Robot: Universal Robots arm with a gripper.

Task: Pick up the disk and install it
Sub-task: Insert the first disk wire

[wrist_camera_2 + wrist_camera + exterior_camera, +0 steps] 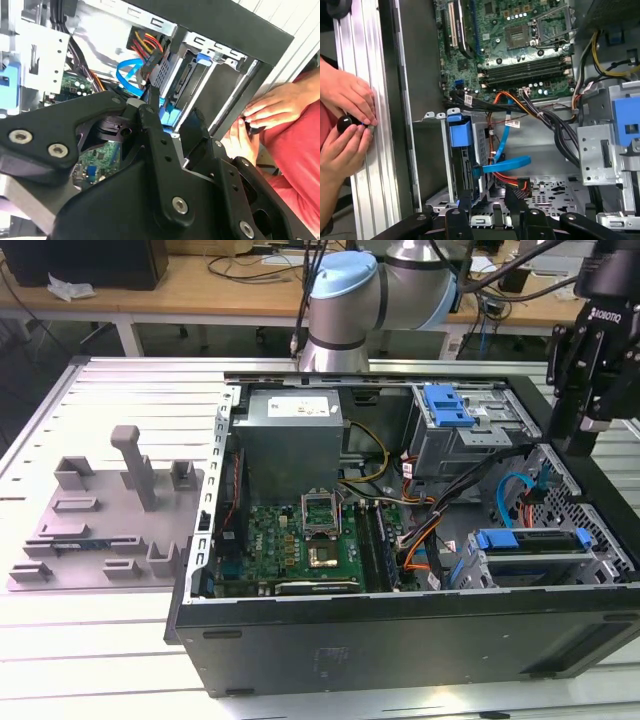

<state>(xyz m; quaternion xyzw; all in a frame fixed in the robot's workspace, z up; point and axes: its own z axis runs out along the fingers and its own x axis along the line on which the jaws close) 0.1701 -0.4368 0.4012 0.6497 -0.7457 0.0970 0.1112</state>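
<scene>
Item: disk [527, 540], blue carrier frame uppermost, lying in the drive cage [603, 565] at the end of the computer case [400, 640] on the exterior view's right. It looks seated there. The case lies on its side, panel off, so you reach the bays from above. Gripper [489, 196]: jaws apart, empty, hanging just above that cage. A person's hands [347, 120] rest on the bench [100, 650] rail beside the case.

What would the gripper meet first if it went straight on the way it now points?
Probably the blue cable looped beside the disk in its cage; the open gripper points there, though depth is unclear.
</scene>
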